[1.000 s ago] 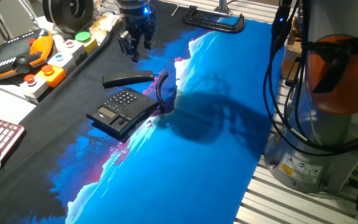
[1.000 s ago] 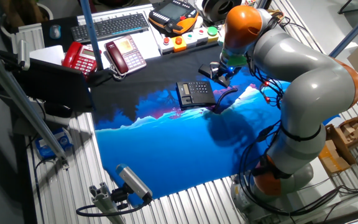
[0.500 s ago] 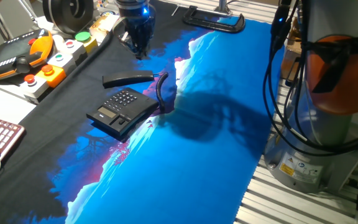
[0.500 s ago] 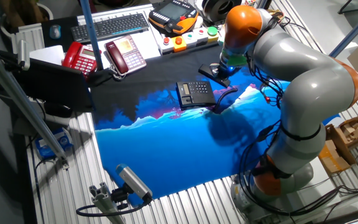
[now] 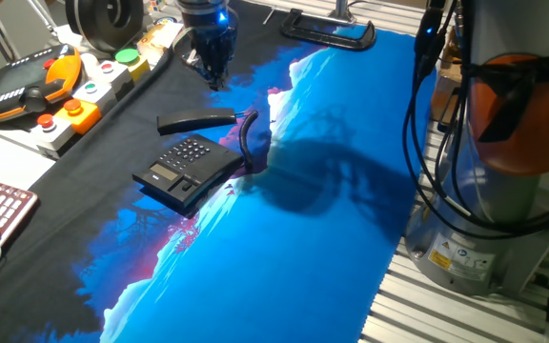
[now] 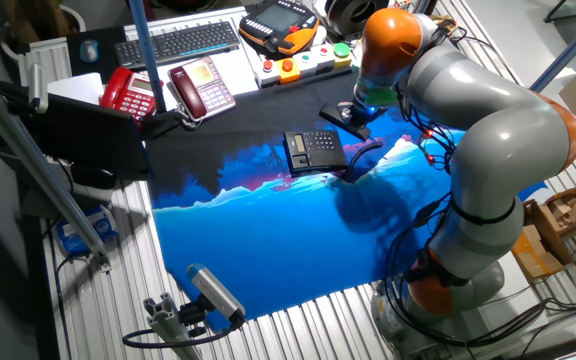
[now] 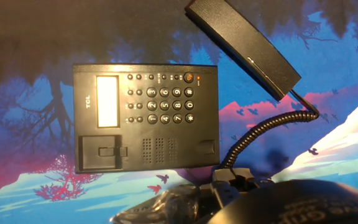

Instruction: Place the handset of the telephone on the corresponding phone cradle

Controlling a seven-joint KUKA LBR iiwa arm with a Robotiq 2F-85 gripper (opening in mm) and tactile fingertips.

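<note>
Since fingers (image 5: 214, 74) closed, nothing moved.

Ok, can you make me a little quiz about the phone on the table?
1. True or false: the handset lies in the cradle.
2. What joins the handset to the phone? A) a coiled cord B) sticky tape C) nothing
3. Fill in: the phone's colour is ___.

Key: 1 false, it lies on the mat beside the phone. 2 A. 3 black.
</note>
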